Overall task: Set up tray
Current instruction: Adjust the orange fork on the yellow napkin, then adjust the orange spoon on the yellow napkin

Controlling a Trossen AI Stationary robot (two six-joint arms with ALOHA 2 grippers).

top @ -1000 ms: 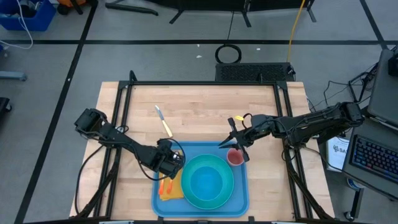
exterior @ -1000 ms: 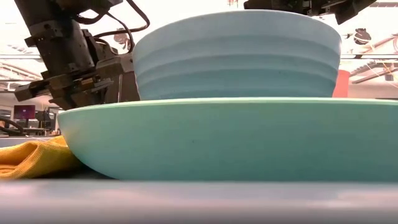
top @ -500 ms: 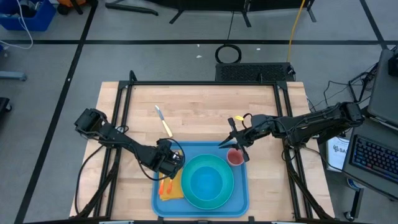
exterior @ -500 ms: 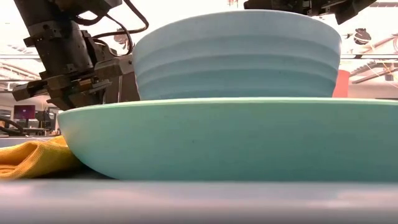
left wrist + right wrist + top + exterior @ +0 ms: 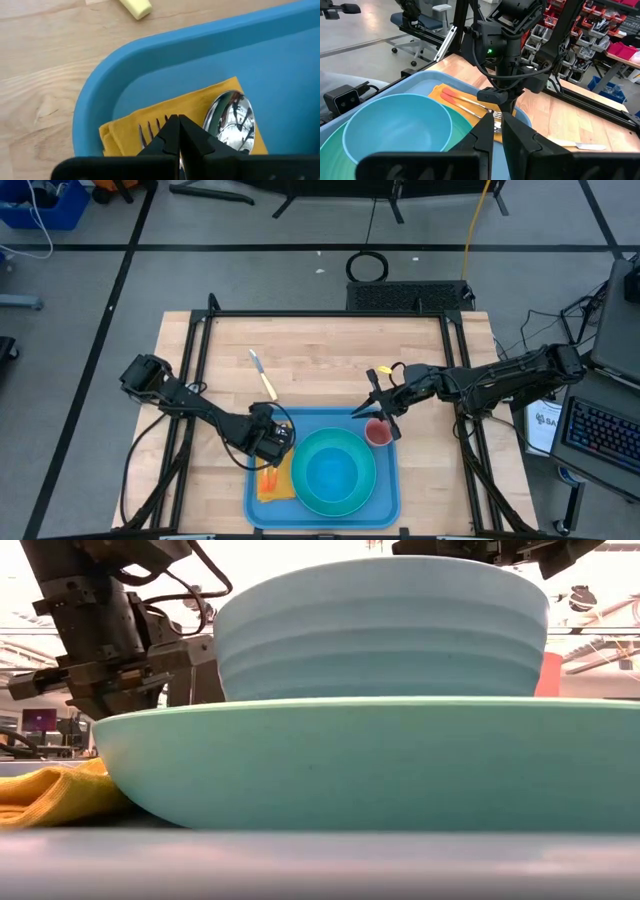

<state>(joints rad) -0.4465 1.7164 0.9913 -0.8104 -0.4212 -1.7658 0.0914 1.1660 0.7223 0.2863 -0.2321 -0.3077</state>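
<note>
The tray (image 5: 385,502) is lying flat on the wooden table (image 5: 320,350), at the near edge and in the middle. It is big, light blue, and has a raised rim.

A round turquoise plate (image 5: 366,498) is sitting on the tray, and a light-blue bowl (image 5: 333,464) is sitting on the plate. In the low view the bowl (image 5: 380,630) is standing upright on the plate (image 5: 380,765).

A yellow napkin (image 5: 277,486) is lying on the left part of the tray, just beside the plate. A fork (image 5: 145,134) and a spoon (image 5: 232,122) are lying on the napkin (image 5: 165,112), side by side. Both have orange handles.

A small red cup (image 5: 379,433) is standing in the far right corner of the tray.

A knife (image 5: 263,376) with a yellow handle is lying on the bare table, just beyond the tray's far left corner and apart from it.

The left gripper (image 5: 274,450) is hanging over the far left corner of the tray, right above the napkin. Its fingers are pressed together and are holding nothing.

The right gripper (image 5: 381,412) is hanging near the red cup, at the far edge of the tray. Its fingers (image 5: 487,131) are almost together, with just a thin gap, and nothing is between them.
</note>
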